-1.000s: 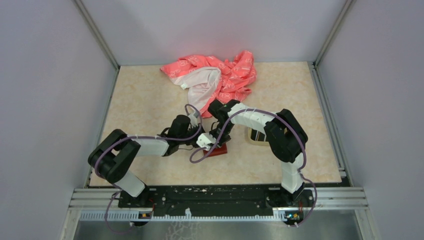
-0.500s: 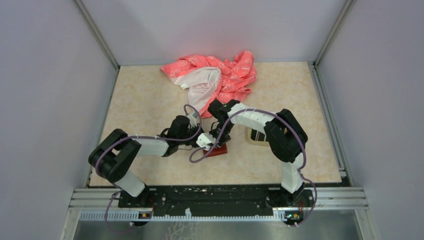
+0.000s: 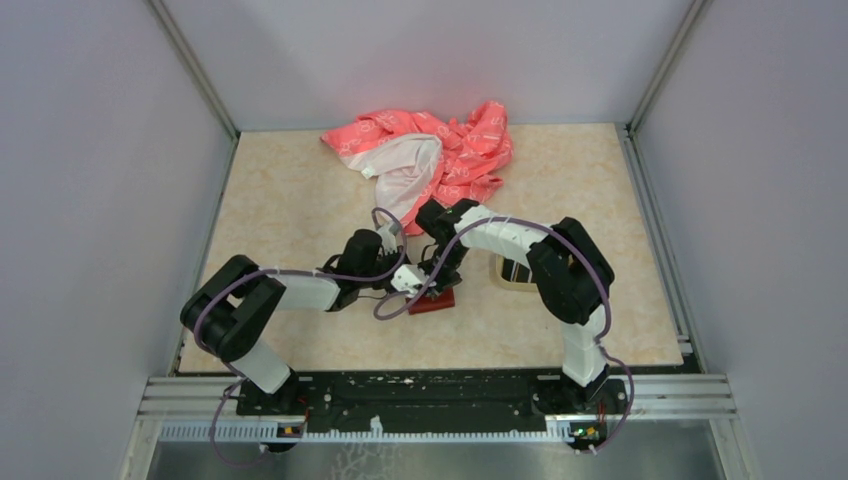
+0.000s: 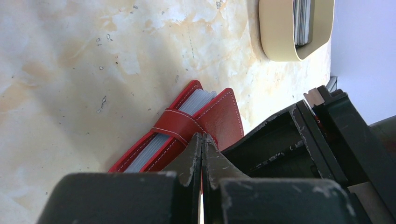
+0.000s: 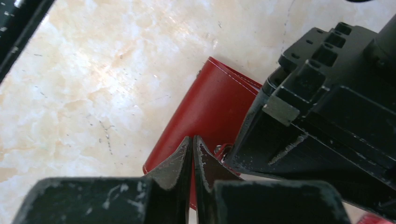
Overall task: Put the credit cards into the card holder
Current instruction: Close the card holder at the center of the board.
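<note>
The dark red card holder (image 3: 433, 301) lies folded on the table between the two arms. In the left wrist view it (image 4: 219, 114) shows its strap and grey-blue pockets. My left gripper (image 4: 201, 136) is shut, its tips touching the strap. My right gripper (image 5: 192, 139) is shut, its tips over the holder's red cover (image 5: 205, 105) beside the pale snap (image 5: 218, 150). In the top view, the left gripper (image 3: 408, 283) and right gripper (image 3: 432, 287) meet over the holder. The credit cards (image 4: 302, 21) lie stacked in the beige tray (image 4: 275, 39).
The beige tray (image 3: 503, 276) sits right of the holder, partly hidden under the right arm. A pink-and-white cloth (image 3: 430, 155) lies crumpled at the back of the table. Grey walls enclose the table on three sides.
My left arm has edged slightly to the right toward the holder. The right arm and the holder have barely moved.
</note>
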{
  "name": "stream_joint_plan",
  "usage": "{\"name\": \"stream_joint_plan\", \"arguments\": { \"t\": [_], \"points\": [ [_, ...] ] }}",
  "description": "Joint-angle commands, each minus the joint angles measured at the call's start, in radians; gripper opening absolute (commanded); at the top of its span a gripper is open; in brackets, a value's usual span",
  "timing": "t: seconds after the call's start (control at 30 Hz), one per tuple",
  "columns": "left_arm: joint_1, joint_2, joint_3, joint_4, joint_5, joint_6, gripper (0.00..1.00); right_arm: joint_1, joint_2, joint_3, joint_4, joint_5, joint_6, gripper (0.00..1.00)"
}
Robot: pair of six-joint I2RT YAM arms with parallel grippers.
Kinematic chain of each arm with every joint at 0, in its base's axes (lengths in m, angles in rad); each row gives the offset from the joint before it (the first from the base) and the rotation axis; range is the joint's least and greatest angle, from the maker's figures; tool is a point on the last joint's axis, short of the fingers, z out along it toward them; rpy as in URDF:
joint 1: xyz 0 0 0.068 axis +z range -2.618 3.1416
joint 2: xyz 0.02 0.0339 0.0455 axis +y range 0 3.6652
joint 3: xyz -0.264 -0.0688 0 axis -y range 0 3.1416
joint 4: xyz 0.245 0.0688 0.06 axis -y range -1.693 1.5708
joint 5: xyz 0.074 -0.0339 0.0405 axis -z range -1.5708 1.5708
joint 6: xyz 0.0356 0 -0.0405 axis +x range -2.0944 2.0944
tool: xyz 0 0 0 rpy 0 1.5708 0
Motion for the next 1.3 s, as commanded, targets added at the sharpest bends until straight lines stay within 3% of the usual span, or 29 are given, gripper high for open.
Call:
{"name": "stream_joint_plan", "arguments": {
  "t": [0.0, 0.2, 0.37, 0.57, 0.8, 1.27],
  "points": [
    [-0.019, 0.051, -0.046, -0.191, -0.069, 0.064, 0.0, -0.006, 0.008, 0.066, -0.092, -0.116, 0.015, 0.08],
    [-0.019, 0.045, -0.057, -0.184, -0.07, 0.069, 0.0, -0.064, -0.026, 0.13, -0.196, -0.224, -0.025, 0.27],
    [-0.017, 0.05, -0.062, -0.169, -0.06, 0.072, 0.0, -0.145, -0.064, 0.152, -0.241, -0.293, -0.023, 0.35],
    [-0.017, 0.047, -0.061, -0.16, -0.051, 0.077, 0.0, -0.157, -0.215, -0.148, 0.25, -0.244, 0.196, 0.5],
    [-0.014, 0.042, -0.069, -0.144, -0.038, 0.084, 0.0, -0.123, -0.215, -0.234, 0.449, -0.196, 0.296, 0.38],
    [-0.007, 0.034, -0.075, -0.133, -0.024, 0.086, 0.0, -0.082, -0.204, -0.266, 0.44, -0.137, 0.276, 0.27]
  ]
}}
